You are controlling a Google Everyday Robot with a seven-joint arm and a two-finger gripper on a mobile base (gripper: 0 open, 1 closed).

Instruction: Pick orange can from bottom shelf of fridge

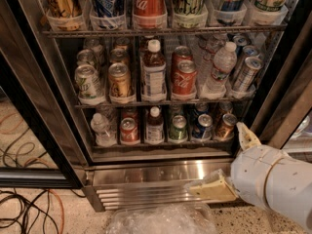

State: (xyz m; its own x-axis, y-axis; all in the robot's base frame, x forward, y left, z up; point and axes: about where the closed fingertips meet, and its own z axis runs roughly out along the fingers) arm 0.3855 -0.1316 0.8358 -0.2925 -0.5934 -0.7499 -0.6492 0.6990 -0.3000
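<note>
The orange can (225, 126) has a coppery body and a silver top. It stands at the right end of the bottom shelf (161, 148) of the fridge (58, 106), next to a blue can (202, 127). My gripper (229, 162) is outside the fridge at the lower right, just below and right of the orange can. It is open and empty. One cream finger (246, 136) points up close to the can and the other finger (211, 189) lies in front of the steel base. The fridge door is open.
The bottom shelf also holds a green can (178, 128), a brown bottle (154, 126), a red can (129, 130) and a water bottle (101, 129). Upper racks hold more cans and bottles. Crumpled clear plastic (161, 221) and cables (29, 208) lie on the floor.
</note>
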